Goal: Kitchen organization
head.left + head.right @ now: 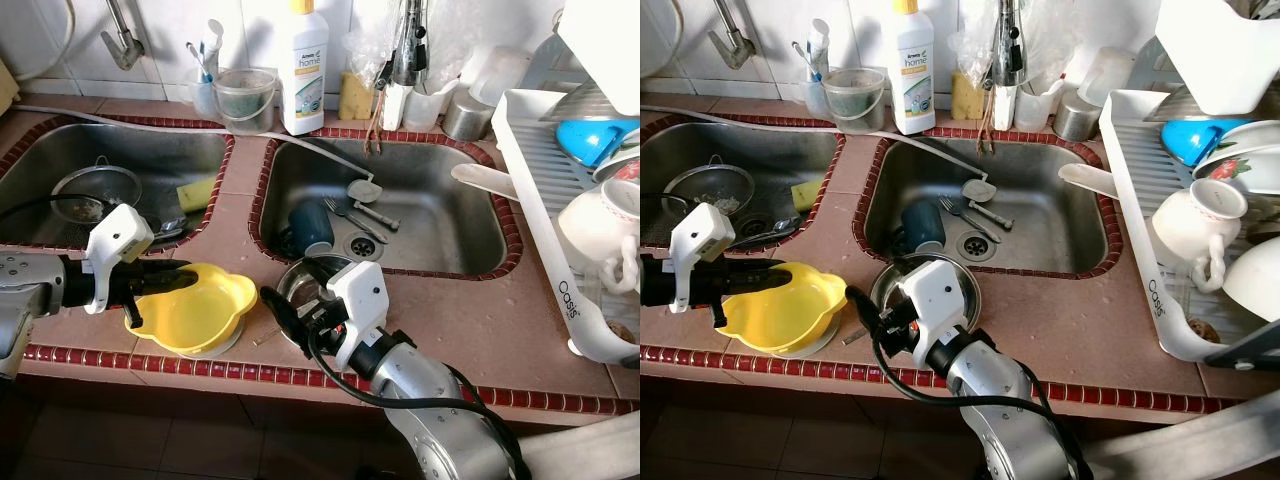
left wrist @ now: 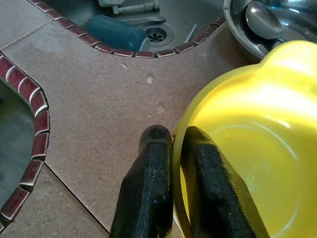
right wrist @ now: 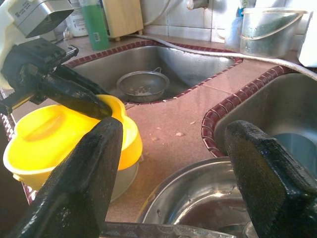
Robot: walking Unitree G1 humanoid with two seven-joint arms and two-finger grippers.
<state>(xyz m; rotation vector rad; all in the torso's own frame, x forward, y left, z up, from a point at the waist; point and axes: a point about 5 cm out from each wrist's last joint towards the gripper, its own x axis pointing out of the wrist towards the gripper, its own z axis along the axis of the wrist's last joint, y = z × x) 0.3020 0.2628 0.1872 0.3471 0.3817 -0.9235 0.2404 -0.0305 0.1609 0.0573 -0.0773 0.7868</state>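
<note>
The left gripper (image 1: 180,279) is pinched shut on the far rim of the yellow bowl (image 1: 200,310), one finger inside the wall and one outside (the left wrist view shows this plainly), so the bowl lies on the near side of that gripper. The bowl sits on the surface (image 1: 460,325) between the two sinks, near the front edge, seemingly on a pale plate (image 1: 222,347). It is glossy yellow plastic, wavy-rimmed, empty and shallow. The right gripper (image 1: 285,315) hangs wide open, holding nothing, just beside the bowl's right side and over a steel pan (image 1: 965,290); the left arm is plainly the one engaged.
</note>
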